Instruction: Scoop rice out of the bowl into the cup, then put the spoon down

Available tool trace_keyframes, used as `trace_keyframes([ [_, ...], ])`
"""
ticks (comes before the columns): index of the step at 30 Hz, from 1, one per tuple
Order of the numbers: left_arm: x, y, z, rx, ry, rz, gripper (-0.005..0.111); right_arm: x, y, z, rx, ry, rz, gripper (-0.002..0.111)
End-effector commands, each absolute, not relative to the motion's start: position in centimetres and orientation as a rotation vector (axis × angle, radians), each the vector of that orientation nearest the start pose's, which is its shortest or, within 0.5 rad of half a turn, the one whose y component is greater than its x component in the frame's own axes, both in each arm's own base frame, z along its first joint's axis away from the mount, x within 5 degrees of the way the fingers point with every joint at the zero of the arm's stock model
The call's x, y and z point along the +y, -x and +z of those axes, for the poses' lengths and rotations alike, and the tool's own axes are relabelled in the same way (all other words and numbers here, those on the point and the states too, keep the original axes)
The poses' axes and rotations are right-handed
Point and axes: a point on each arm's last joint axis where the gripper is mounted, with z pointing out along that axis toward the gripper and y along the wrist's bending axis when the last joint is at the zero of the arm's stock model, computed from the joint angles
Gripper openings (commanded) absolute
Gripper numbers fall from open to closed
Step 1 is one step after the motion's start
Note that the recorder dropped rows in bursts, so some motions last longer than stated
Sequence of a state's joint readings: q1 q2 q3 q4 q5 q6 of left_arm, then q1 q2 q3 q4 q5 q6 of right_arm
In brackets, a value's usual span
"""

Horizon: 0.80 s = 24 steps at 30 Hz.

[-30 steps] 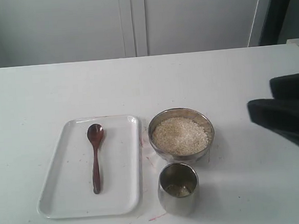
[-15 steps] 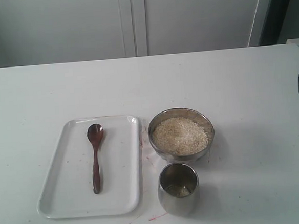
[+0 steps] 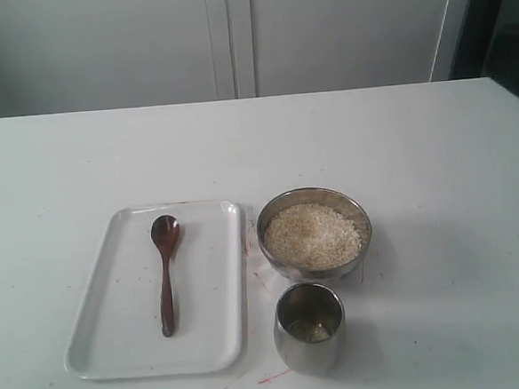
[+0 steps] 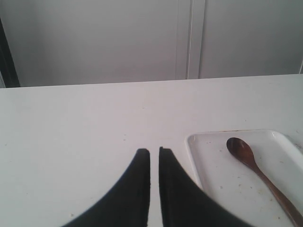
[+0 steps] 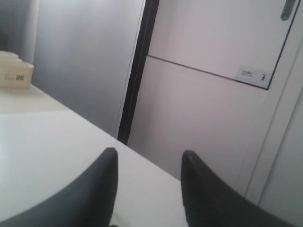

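Note:
The dark wooden spoon (image 3: pixel 165 272) lies on a white tray (image 3: pixel 119 351), its oval bowl pointing away from the front edge. To its right stands the steel bowl (image 3: pixel 357 212) filled with off-white rice (image 3: pixel 312 235). In front of the bowl stands the steel cup (image 3: pixel 310 328) with a little rice at its bottom. Neither gripper shows in the exterior view. In the left wrist view my left gripper (image 4: pixel 154 151) is slightly open and empty above bare table, beside the tray (image 4: pixel 208 161) and the spoon (image 4: pixel 246 156). My right gripper (image 5: pixel 149 158) stands open and empty, facing the table's edge and a wall.
The white table (image 3: pixel 398 131) runs back to pale cabinet doors (image 3: pixel 231 36). A dark vertical strip (image 3: pixel 479 19) stands at the far right. In the right wrist view a cream-coloured box (image 5: pixel 14 71) sits far off on the table.
My right arm, seen at the right edge one second ago, has drawn back rightward almost out of the exterior view. The spoon, bowl and cup have not moved.

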<state>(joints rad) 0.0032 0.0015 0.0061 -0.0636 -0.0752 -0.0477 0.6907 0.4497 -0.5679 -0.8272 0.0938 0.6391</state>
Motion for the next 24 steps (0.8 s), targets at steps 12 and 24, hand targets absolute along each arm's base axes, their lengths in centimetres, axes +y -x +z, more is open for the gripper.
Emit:
trace_keyframes([
  [12,0.0,-5.5,22.0,1.402,0.083,-0.095,0.014,3.4,-7.1,33.6,1.175,0.247,0.389,0.041],
  [24,0.0,-5.5,22.0,1.402,0.083,-0.095,0.014,1.5,-5.8,29.4,1.198,0.063,0.283,0.041],
])
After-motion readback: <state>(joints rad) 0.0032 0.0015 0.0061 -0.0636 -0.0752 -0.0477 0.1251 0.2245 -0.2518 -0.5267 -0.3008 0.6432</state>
